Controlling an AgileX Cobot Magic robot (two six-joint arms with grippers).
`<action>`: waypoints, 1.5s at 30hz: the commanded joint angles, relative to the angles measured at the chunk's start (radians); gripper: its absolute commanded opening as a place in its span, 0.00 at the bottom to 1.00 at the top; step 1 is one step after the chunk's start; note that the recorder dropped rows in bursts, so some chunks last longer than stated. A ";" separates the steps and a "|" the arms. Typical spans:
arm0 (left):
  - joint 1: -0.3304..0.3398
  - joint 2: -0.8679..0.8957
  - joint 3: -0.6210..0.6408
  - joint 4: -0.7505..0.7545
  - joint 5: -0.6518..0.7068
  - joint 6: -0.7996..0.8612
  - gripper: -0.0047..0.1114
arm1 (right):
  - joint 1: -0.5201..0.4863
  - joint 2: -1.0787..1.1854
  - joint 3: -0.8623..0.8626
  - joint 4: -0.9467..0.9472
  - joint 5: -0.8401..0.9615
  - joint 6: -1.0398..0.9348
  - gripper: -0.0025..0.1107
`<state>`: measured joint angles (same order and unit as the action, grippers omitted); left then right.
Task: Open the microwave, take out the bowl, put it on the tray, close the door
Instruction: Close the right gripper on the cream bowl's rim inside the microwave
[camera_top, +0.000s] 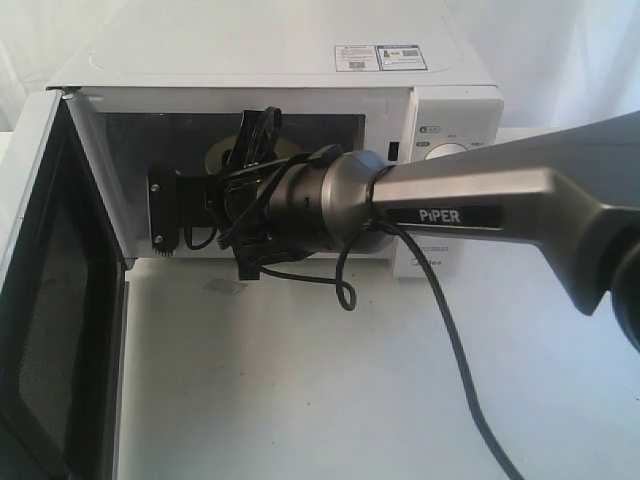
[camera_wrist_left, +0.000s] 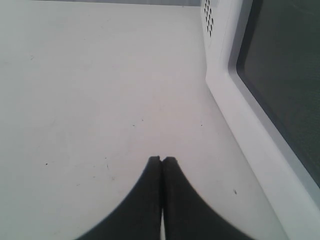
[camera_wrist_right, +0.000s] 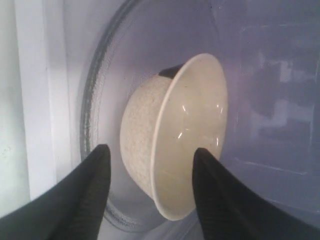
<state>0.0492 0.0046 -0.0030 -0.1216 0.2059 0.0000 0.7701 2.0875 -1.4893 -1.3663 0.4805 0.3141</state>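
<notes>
I read the right gripper (camera_wrist_right: 151, 149) spread either side of the bowl (camera_wrist_right: 192, 125) rim. The bowl sits on the glass plate (camera_wrist_right: 97, 75) inside the microwave (camera_top: 250, 50). The door (camera_top: 40, 300) is open at frame left. Left gripper (camera_wrist_left: 161, 160) pressed together.

I am working at what looks like a robotics test bench, not a lived-in kitchen: a white countertop microwave (camera_top: 300, 70), its door (camera_top: 45, 300) swung wide, stands on a plain white table (camera_top: 300, 390) against a pale, featureless backdrop (camera_top: 570, 50). A grey robot arm (camera_top: 480, 205) lettered PIPER and its loose black cable (camera_top: 455, 360) fill the exterior view. The only household touches are the appliance itself, the bowl inside it and the printed stickers (camera_top: 380, 57) on its top.
</notes>
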 joint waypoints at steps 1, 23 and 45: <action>-0.005 -0.005 0.003 -0.005 -0.002 -0.007 0.04 | -0.006 -0.002 -0.004 -0.006 -0.018 0.013 0.44; -0.005 -0.005 0.003 -0.005 -0.002 -0.007 0.04 | -0.006 0.065 -0.054 -0.021 -0.007 0.013 0.44; -0.005 -0.005 0.003 -0.005 -0.002 -0.007 0.04 | -0.033 0.070 -0.084 -0.021 -0.045 0.013 0.44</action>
<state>0.0492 0.0046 -0.0030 -0.1216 0.2059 0.0000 0.7526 2.1578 -1.5659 -1.3894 0.4406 0.3154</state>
